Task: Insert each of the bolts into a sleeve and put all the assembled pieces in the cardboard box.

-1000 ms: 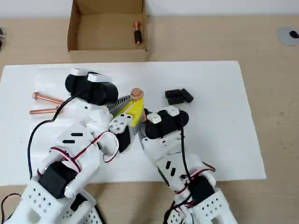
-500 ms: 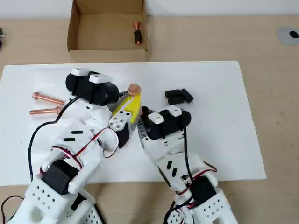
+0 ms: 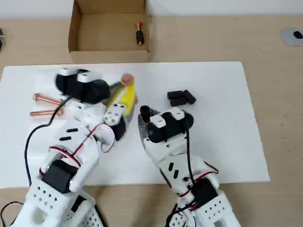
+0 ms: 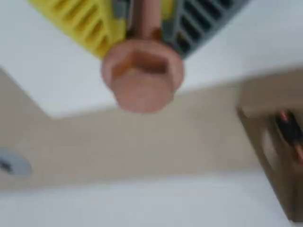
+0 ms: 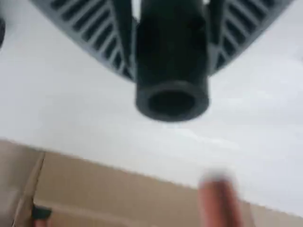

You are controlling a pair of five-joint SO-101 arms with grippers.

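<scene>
My left gripper (image 3: 124, 88) is shut on a copper bolt (image 3: 126, 79), whose hex head (image 4: 142, 75) sticks out past the yellow and grey fingers. My right gripper (image 3: 143, 116) is shut on a black sleeve (image 5: 173, 61) with its open bore facing outward. The bolt is up and to the left of the sleeve, apart from it; it shows blurred as a copper bolt (image 5: 220, 198) in the right wrist view. The cardboard box (image 3: 75, 33) at the back holds one assembled piece (image 3: 139, 33).
Two loose bolts (image 3: 47, 100) lie on the white mat (image 3: 227, 142) at the left. A few black sleeves (image 3: 180, 98) lie right of centre. The box corner (image 4: 270, 142) stands beyond the mat's far edge. A grey disc (image 3: 292, 36) sits at the back right.
The left gripper has carried the bolt up and to the left, away from the right gripper's sleeve. The right gripper has barely shifted.
</scene>
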